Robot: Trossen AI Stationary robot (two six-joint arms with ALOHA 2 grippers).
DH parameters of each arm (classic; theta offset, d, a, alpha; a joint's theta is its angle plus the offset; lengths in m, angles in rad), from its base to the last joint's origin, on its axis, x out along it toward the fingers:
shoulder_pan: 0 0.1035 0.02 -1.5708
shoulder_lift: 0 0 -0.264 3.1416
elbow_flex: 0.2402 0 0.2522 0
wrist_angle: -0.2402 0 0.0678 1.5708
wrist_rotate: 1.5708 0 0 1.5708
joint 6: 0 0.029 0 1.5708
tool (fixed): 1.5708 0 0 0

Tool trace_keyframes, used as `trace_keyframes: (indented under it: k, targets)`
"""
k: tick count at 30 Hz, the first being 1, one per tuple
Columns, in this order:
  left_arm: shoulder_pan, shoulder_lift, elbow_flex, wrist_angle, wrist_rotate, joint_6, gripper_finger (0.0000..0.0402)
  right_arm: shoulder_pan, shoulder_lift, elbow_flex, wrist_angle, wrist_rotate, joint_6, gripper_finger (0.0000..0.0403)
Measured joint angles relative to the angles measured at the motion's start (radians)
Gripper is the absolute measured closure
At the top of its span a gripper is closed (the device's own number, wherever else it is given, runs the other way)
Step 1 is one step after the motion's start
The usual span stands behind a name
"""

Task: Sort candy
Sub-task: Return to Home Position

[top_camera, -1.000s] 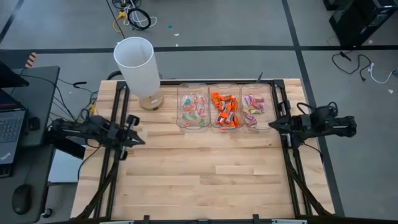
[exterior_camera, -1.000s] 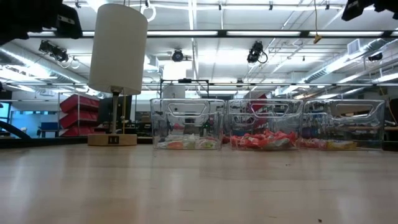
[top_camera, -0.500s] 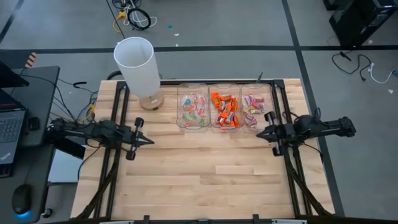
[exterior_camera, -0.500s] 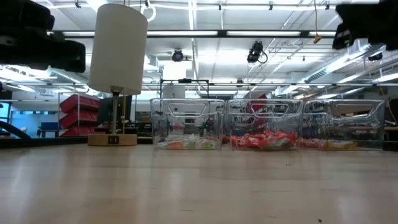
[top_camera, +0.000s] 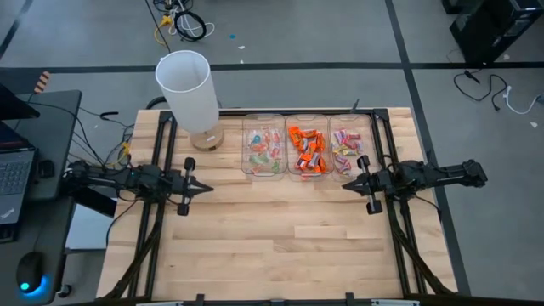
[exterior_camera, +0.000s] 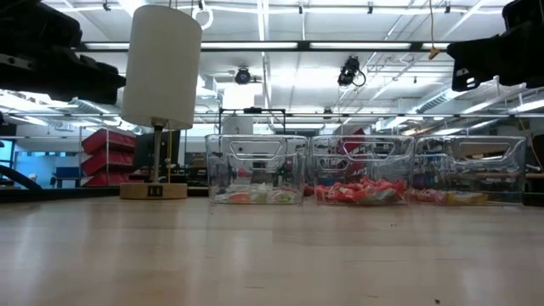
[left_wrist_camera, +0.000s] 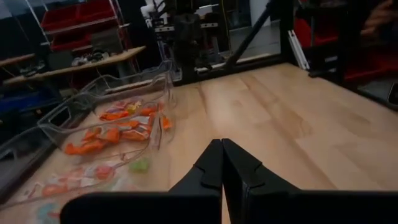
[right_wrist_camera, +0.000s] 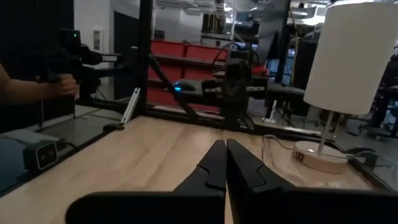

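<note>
Now, left gripper (top_camera: 206, 188): left-middle of the frame, clamped on nothing. My wrist feed shows its two fingers (left_wrist_camera: 208, 171) pressed together, pointing across bare table (top_camera: 280, 234).
Lamp (top_camera: 185, 85): upper left, white shade on a wooden base, just beside the bin row and apart from both arms.
Left bin (top_camera: 263, 116): upper centre, holding the pale green-and-pink candy (top_camera: 265, 146).
Middle bin (top_camera: 308, 116): close between its neighbours, holding the orange candy (top_camera: 308, 149).
Right bin (top_camera: 352, 116): end of the row, holding the pink-and-yellow candy (top_camera: 346, 149).
Right gripper (top_camera: 346, 184): right-middle, just below the right bin, closed tight and empty.
Why so: I see no loose sweets on the wood and each colour has its own bin, so I judge the sort finished. Both arms face inward with nothing to carry, ready for me to park them.
</note>
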State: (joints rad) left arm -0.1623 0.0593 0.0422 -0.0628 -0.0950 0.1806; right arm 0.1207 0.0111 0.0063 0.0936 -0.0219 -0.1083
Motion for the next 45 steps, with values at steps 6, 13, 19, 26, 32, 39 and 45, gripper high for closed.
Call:
trace_keyframes:
  k: [6, 13, 19, 26, 32, 39, 45]
  targets:
    - [0.0, 0.0, 0.0, -0.002, -0.001, -0.111, 0.0395, 0.0, 0.0, 0.0, 0.0, 0.001, 0.001, 0.0403]
    - [0.0, 0.0, 0.0, 0.007, -0.002, -0.135, 0.0395, 0.0, 0.0, 0.0, 0.0, 0.002, 0.001, 0.0402]
    - [0.0, 0.0, 0.0, 0.007, -0.002, -0.135, 0.0394, 0.0, 0.0, 0.0, 0.0, 0.002, 0.001, 0.0401]
    - [0.0, 0.0, 0.0, 0.008, -0.002, -0.134, 0.0394, 0.0, 0.0, 0.0, -0.001, 0.002, 0.001, 0.0401]
    - [0.0, 0.0, 0.0, 0.008, -0.002, -0.133, 0.0394, 0.0, 0.0, 0.0, -0.001, 0.002, 0.001, 0.0402]
    - [0.0, 0.0, 0.0, 0.008, -0.002, -0.133, 0.0394, 0.0, 0.0, 0.0, -0.001, 0.003, 0.001, 0.0401]
    - [0.0, 0.0, 0.0, 0.008, -0.002, -0.133, 0.0394, 0.0, 0.0, 0.0, -0.001, 0.003, 0.001, 0.0401]
